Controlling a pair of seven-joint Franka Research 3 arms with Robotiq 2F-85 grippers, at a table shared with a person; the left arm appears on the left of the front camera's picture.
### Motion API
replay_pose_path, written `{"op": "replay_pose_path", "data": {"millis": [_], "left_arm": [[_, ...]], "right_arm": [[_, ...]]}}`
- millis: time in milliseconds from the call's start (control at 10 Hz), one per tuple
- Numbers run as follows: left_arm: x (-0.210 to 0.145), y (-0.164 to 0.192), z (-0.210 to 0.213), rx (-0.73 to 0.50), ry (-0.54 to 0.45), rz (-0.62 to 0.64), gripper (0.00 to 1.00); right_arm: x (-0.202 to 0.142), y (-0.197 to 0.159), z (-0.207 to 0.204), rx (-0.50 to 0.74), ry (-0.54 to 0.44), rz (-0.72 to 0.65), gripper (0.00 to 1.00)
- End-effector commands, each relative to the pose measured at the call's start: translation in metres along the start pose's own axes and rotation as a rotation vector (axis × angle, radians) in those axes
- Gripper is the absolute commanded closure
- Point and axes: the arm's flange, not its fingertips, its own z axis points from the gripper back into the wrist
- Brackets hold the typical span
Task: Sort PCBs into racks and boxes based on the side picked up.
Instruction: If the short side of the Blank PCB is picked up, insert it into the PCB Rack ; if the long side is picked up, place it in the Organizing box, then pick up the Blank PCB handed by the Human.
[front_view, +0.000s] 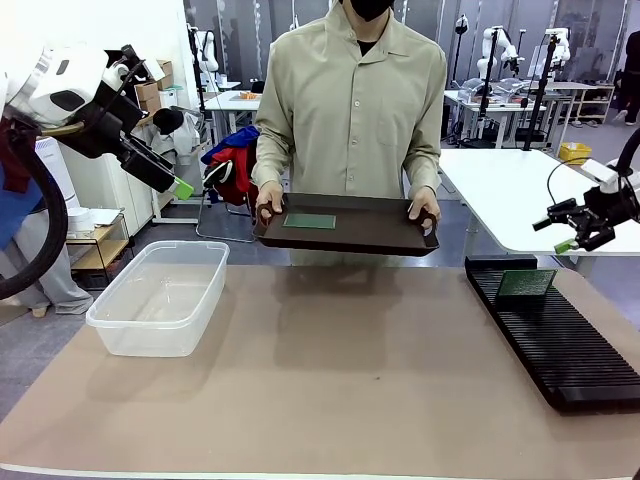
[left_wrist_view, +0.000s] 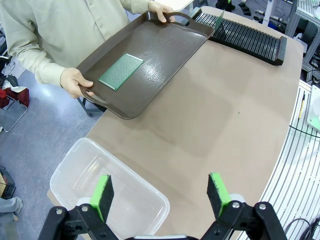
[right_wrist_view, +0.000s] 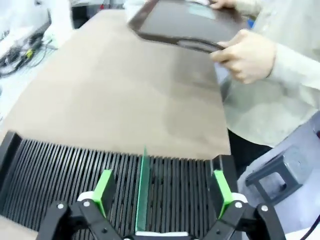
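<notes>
One PCB (right_wrist_view: 142, 195) stands slotted in the rack (front_view: 570, 350), right pincer (right_wrist_view: 162, 186) spread empty above it. Second PCB (front_view: 309, 221) lies on the person's tray (front_view: 380, 225). Left pincer (left_wrist_view: 162, 192) spread, above box (front_view: 150, 338). Next, probably: reach to the tray and grasp that board.

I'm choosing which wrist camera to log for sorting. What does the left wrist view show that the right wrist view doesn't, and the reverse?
Left wrist view, not the right: the clear box by the open left gripper.
Right wrist view, not the left: the open right gripper and a grey stool.
Both: the rack with a PCB standing upright in a slot, the brown tray in the person's hands, and the table.
</notes>
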Motion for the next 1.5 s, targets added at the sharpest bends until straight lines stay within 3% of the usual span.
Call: {"op": "replay_pose_path", "data": {"millis": [0, 300, 500, 700, 800, 1400], "left_arm": [[-0.001, 0.002, 0.0, -0.007, 0.002, 0.005, 0.0], [-0.001, 0.002, 0.0, -0.007, 0.002, 0.005, 0.0], [-0.001, 0.002, 0.0, -0.007, 0.002, 0.005, 0.0], [-0.001, 0.002, 0.0, -0.007, 0.002, 0.005, 0.0], [-0.001, 0.002, 0.0, -0.007, 0.002, 0.005, 0.0], [-0.001, 0.002, 0.0, -0.007, 0.002, 0.005, 0.0]], "right_arm": [[0.037, 0.027, -0.023, -0.195, 0.002, -0.103, 0.0], [0.081, 0.051, -0.026, -0.275, 0.014, -0.238, 0.0], [0.11, 0.068, -0.023, -0.293, 0.108, -0.298, 0.0], [0.135, 0.075, -0.013, -0.288, 0.14, -0.312, 0.0], [0.113, 0.063, -0.013, -0.293, 0.081, -0.268, 0.0], [0.113, 0.063, -0.013, -0.293, 0.081, -0.268, 0.0]]}}
